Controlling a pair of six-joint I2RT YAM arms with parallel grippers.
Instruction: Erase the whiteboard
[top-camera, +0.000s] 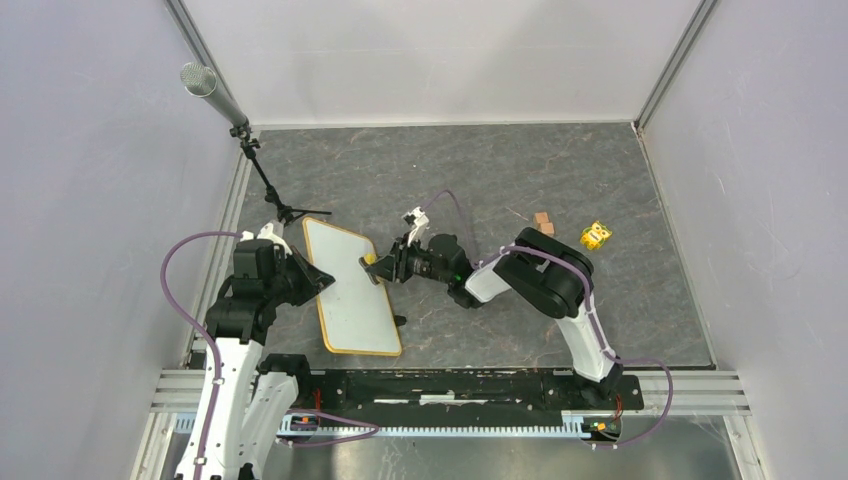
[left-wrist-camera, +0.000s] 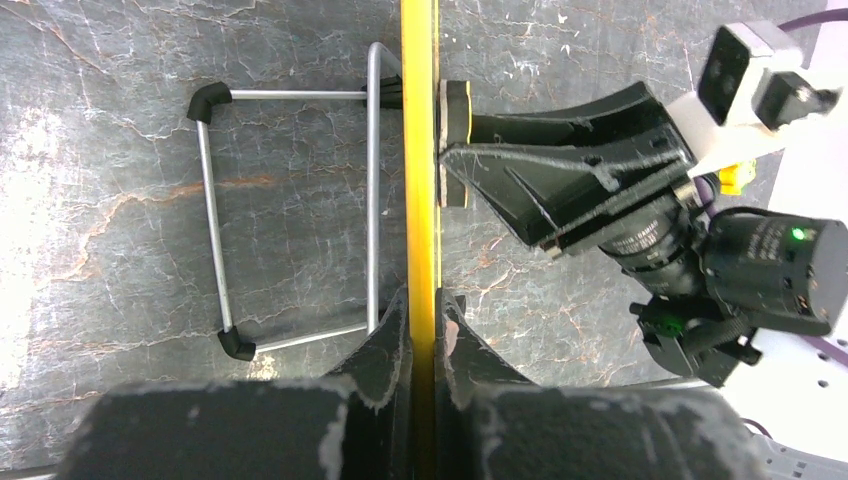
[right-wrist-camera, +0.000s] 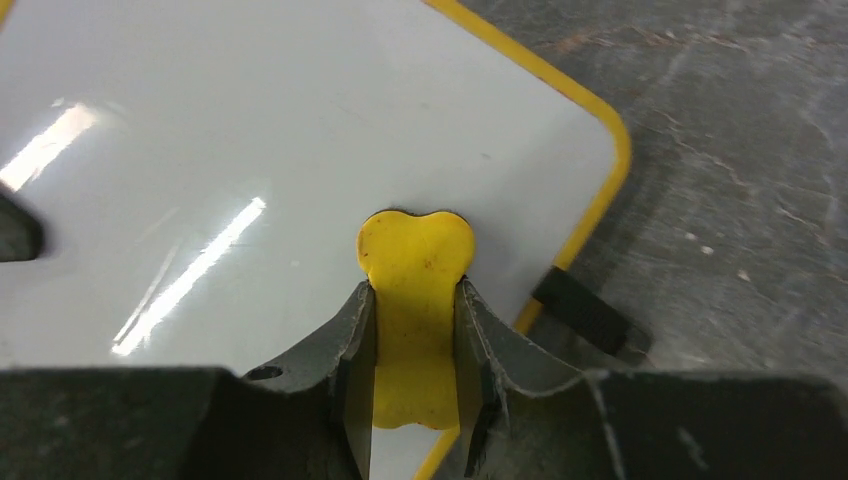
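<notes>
Nearest the bases, the left gripper has its jaws pinched on the yellow frame edge of the whiteboard, one finger on each face. The board sits left of centre on the grey table, propped up on a folding wire stand with black feet at its back.

Just beyond, the right gripper has its jaws closed on a small yellow eraser, whose pad is pressed flat on the white face near a rounded corner. The part of the face seen by the right wrist camera is blank and glossy, with no marker visible. The rest of the face looks blank from above too.

Assessment of handling:
- The board looks thin, stiff and light, so a sideways push from the eraser would likely skid it or fold the stand.
- The face is slick and offers no purchase. The frame edge is the sound place to hold, on the side opposite the wiping pressure.
- The eraser is small and its hold shallow, so hard pressure could twist it out of the jaws.

Farther back lie two wooden blocks and a yellow toy, well apart from the work. A microphone stands at the far left corner.
</notes>
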